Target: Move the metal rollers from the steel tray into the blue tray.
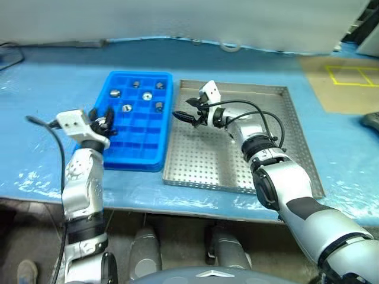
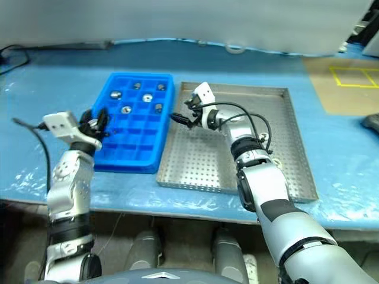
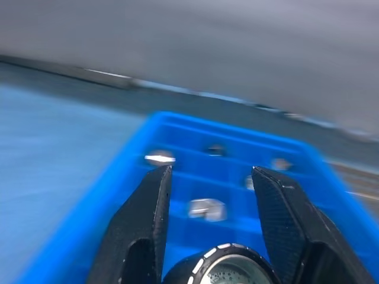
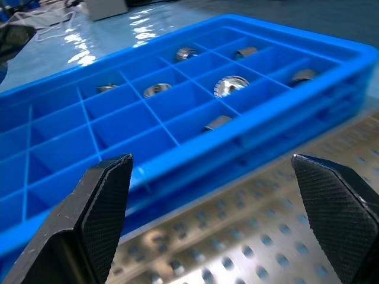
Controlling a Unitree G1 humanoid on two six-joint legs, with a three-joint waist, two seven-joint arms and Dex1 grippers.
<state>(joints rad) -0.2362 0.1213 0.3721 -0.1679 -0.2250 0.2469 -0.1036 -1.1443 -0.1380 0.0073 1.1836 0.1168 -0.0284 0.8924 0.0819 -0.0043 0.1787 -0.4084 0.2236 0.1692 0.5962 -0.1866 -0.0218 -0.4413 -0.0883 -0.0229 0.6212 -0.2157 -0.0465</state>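
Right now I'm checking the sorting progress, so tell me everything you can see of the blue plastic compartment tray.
The bright blue rectangular plastic tray is a grid of small square compartments. It lies flat on the blue-covered table, directly beside the perforated grey steel tray. Seven small silvery metal rollers sit in separate far compartments; the near rows look empty.

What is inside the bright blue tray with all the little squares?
Seven small silvery metal rollers sit in separate compartments at the far end of the bright blue plastic tray. The other visible compartments look empty. The left gripper covers some near the tray's left edge.
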